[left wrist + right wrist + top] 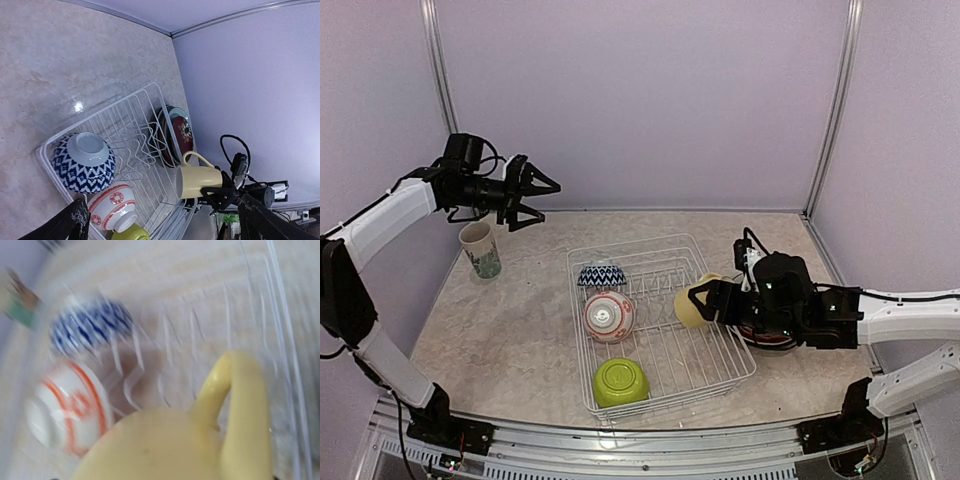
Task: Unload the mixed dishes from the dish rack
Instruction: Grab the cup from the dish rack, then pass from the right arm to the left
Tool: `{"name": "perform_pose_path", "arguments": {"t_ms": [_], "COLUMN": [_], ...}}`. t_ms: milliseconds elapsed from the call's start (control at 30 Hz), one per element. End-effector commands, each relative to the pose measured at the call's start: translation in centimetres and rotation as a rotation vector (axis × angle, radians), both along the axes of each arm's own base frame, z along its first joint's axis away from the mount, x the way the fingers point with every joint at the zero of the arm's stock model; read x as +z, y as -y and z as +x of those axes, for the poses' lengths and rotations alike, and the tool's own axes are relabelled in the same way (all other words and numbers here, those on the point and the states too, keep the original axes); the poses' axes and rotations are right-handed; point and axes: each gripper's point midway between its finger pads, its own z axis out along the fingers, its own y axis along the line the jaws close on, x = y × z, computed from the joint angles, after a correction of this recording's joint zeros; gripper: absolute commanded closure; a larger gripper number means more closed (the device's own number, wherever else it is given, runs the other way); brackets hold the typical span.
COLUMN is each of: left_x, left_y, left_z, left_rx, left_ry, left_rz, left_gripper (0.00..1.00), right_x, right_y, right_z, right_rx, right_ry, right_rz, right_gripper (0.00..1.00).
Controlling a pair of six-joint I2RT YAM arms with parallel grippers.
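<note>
Over the table's left side, left gripper (pixel 548 203): black two-finger tool held high; jaws spread wide, nothing between them; well apart from the rack
Beneath it, cream-teal mug (pixel 480 250): tall cream mug with a teal band near its foot; upright on the pale marbled table (pixel 510 340), outside the rack; looks empty
Centre, dish rack (pixel 630 246): large white wire rectangular basket with raised sides; three bowls along its left side; the upright plate slots (pixel 655 285) hold nothing
Rack, far-left corner, blue zigzag bowl (pixel 601 275): round, blue and white; mouth down, foot up
Rack, left middle, red-white patterned bowl (pixel 609 316): round; tipped over with its foot showing; just beside the blue one, touching or not I cannot tell
Rack, near-left corner, lime green bowl (pixel 621 382): plain and round; appears mouth down
Rack, right wall, yellow cup (pixel 691 303): glossy, with a loop handle; off the wires, lying sideways over the wall, handle up, mouth toward the rack's middle
Right gripper (pixel 708 300): black jaws clamped on the cup's base end; its wrist view is blurred
Step in hand: judged to be carrying the cup left over the rack to the left gripper; lift until the body and handle clear the wire rim; hand it over in mid-air; let go only once the left gripper holds it
Right of the rack, plates (pixel 176 134): round, one red floral with a teal rim, one dark; just beside the right wall, seemingly outside; largely hidden under the right arm from above
</note>
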Motion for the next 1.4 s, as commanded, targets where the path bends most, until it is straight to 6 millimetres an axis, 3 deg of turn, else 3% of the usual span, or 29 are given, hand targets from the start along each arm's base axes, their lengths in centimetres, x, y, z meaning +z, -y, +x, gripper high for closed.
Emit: {"name": "perform_pose_path", "arguments": {"t_ms": [0,133,367,600,733,900,1100,1367], "left_x": [1.6,1.1,0.9,0.9,1.1,2.0,3.3,2.5], "left_y": [5.8,9.7,13.1,14.5,14.5,14.4,14.3,15.1], "left_z": [-3.2,-5.8,-9.0,-10.6,-10.9,-11.3,-12.1,-12.0], "left_rx": [-0.249,-0.396,-0.566,-0.632,-0.642,-0.663,-0.729,-0.747], "left_ry": [0.006,-0.089,-0.126,-0.141,-0.138,-0.111,-0.069,-0.119], "left_rz": [-0.197,-0.335,-0.443,-0.458,-0.465,-0.487,-0.532,-0.559], "left_gripper": [0.01,0.02,0.04,0.09,0.16,0.33,0.47,0.67], "right_x": [8.3,10.2,14.0,15.6,16.0,16.2,16.1,16.6], "right_y": [-0.9,-1.8,-4.7,-10.4,-12.2,-13.0,-12.5,-12.1], "right_z": [1.5,2.4,3.8,4.4,4.7,5.4,5.9,6.1], "right_rx": [0.013,0.077,0.172,0.35,0.392,0.386,0.349,0.327], "right_ry": [0.177,0.205,0.259,0.252,0.26,0.28,0.315,0.356], "right_rz": [0.361,0.455,0.604,0.657,0.688,0.721,0.777,0.818], "right_gripper": [0.72,0.71,0.72,0.74,0.74,0.74,0.74,0.74]}}
